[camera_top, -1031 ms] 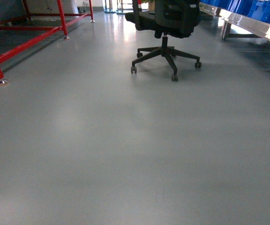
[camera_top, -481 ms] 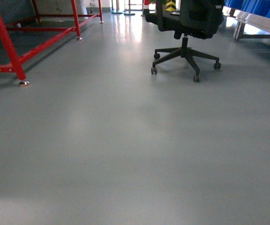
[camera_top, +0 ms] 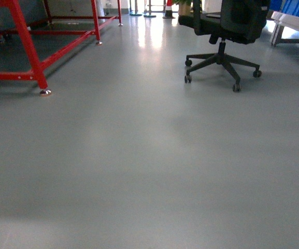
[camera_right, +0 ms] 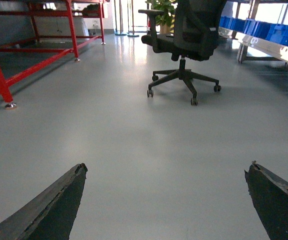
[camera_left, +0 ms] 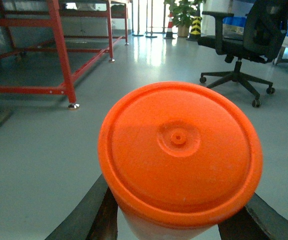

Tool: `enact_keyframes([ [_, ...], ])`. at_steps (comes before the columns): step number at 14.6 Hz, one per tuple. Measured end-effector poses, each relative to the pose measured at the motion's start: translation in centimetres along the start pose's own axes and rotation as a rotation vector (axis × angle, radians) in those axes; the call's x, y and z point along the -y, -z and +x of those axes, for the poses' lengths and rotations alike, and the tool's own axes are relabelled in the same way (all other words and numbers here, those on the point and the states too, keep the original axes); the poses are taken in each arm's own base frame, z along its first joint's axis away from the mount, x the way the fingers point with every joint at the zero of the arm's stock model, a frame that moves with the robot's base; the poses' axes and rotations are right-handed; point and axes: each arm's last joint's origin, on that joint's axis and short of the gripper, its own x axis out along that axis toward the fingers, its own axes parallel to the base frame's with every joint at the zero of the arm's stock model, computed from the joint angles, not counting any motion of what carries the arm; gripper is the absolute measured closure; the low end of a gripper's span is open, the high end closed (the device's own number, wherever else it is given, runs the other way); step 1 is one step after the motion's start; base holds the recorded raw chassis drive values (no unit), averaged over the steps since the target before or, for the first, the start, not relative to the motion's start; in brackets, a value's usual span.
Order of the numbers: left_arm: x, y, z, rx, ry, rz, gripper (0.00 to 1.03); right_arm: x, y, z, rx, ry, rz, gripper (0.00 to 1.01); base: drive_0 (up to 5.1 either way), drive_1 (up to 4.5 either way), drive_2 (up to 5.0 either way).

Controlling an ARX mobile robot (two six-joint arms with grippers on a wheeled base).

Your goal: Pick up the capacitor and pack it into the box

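Ahead of the robot, the head view shows grey floor (camera_top: 149,171), a red frame (camera_top: 30,52) far left and an office chair (camera_top: 224,31) far right; neither the box nor either arm appears. At the left wrist, the left gripper (camera_left: 176,220) is clamped on the orange-lidded container (camera_left: 179,152), presumably the capacitor, tipped roughly level with its lid facing the camera. At the right wrist, the right gripper (camera_right: 166,200) stands wide apart and empty. Which way the box lies cannot be told.

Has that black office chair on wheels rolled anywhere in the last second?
Cannot tell. The black office chair and fixed red steel frame both slid right together, suggesting the camera turned.
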Motion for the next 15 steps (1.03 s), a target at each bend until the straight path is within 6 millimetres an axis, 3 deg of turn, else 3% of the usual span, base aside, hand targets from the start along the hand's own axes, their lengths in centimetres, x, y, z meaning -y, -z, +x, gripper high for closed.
enact_keyframes([
  [15,0.0,0.01,0.0,-0.001,0.001,0.0,0.59,0.0,0.01,0.0,-0.001,0.0,0.0,0.03,-5.1,2.38,2.4],
])
